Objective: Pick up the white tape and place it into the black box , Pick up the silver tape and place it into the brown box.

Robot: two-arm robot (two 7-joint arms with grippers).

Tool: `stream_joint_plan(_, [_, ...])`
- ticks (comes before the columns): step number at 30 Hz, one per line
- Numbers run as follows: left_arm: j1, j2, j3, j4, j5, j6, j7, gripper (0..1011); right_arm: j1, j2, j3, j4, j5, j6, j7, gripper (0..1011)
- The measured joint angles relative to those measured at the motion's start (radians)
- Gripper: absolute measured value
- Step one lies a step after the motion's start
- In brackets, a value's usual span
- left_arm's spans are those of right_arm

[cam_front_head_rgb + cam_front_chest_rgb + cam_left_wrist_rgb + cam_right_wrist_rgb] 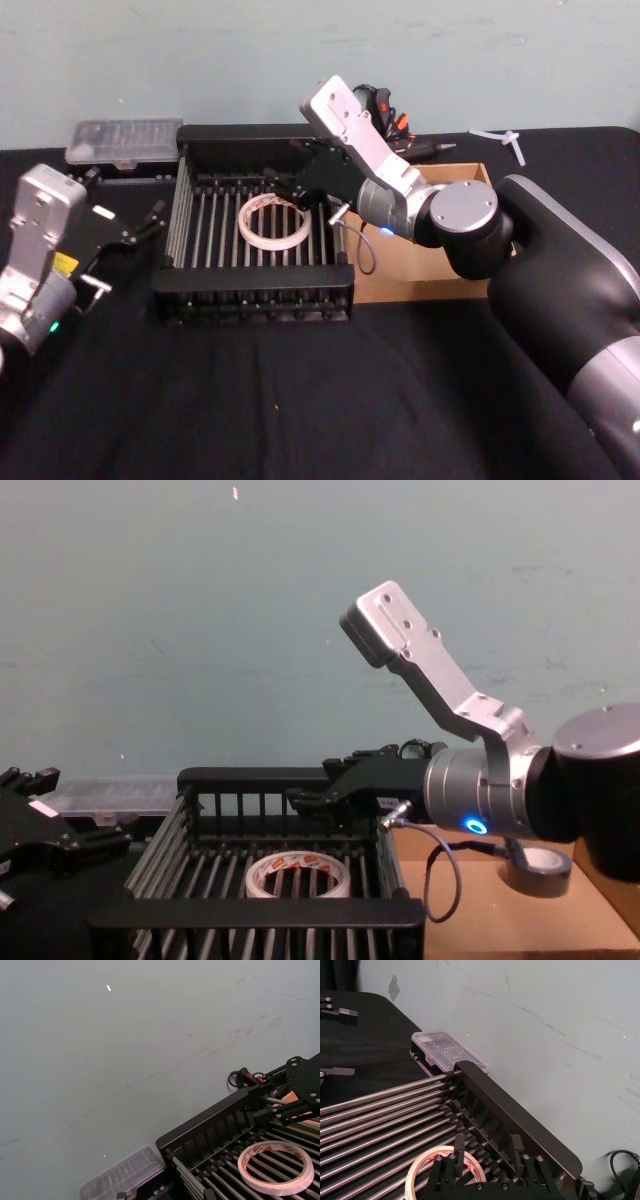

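Observation:
The white tape point(272, 220) lies flat on the barred floor of the black box point(250, 275), near its middle. My right gripper point(300, 195) hangs open just above the ring's far side, holding nothing. The right wrist view has its fingers point(459, 1150) spread over the tape point(445, 1167). In the chest view the silver tape point(537, 870) sits in the brown box point(470, 910), behind my right wrist. My left gripper point(132, 250) hangs open above the black cloth, left of the crate.
A clear plastic case point(124, 142) lies behind the crate's left corner. Black and red tools point(385, 105) and a small white part point(505, 140) lie along the back edge near the wall. The black cloth in front of both boxes is bare.

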Motion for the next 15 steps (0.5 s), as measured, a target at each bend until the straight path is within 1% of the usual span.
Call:
stream_joint_plan(1, [0.0,0.0,0.0,0.0,0.0,0.0,0.0,1001,0.0,0.0,0.0,0.0,0.0,0.0,0.0,612])
stream_joint_plan(2, [0.0,0.0,0.0,0.0,0.0,0.0,0.0,1001,0.0,0.0,0.0,0.0,0.0,0.0,0.0,612])
stream_joint_plan(6, [0.0,0.0,0.0,0.0,0.0,0.0,0.0,1001,0.0,0.0,0.0,-0.001,0.001,0.001,0.0,748])
stream_joint_plan(7, [0.0,0.0,0.0,0.0,0.0,0.0,0.0,1001,-0.001,0.001,0.0,-0.001,0.001,0.001,0.0,763])
stream_joint_plan(9, [0.0,0.0,0.0,0.0,0.0,0.0,0.0,1001,-0.001,0.001,0.0,-0.001,0.001,0.001,0.0,842])
stream_joint_plan(10, [0.0,0.0,0.0,0.0,0.0,0.0,0.0,1001,-0.001,0.001,0.0,-0.001,0.001,0.001,0.0,861])
stream_joint_plan(11, [0.0,0.0,0.0,0.0,0.0,0.0,0.0,1001,-0.001,0.001,0.0,-0.001,0.001,0.001,0.0,912])
stream_joint_plan(15, [0.0,0.0,0.0,0.0,0.0,0.0,0.0,1001,-0.001,0.001,0.0,-0.002,0.002,0.001,0.0,982])
